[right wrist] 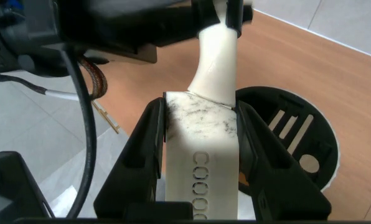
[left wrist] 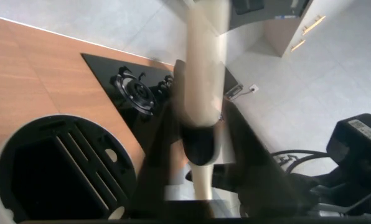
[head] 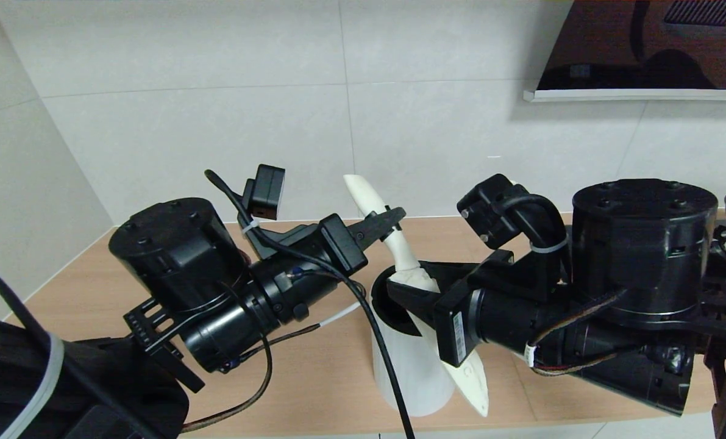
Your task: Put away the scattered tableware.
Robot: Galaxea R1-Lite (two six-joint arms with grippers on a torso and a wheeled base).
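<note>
The white utensil is not put away yet: it hangs tilted above the white holder on the table, with its wide end probably outside the rim. The left claw pinches its handle and the right claw pinches the broader part. Lowering it into the holder is left to do.

A light wooden countertop runs back to a white tiled wall. High on that wall, to the right, hangs a dark glossy range hood with a pale lower edge. A black gas hob with a round burner is set into the countertop. Beyond the hob stands a pale cabinet with slim gold handles.
</note>
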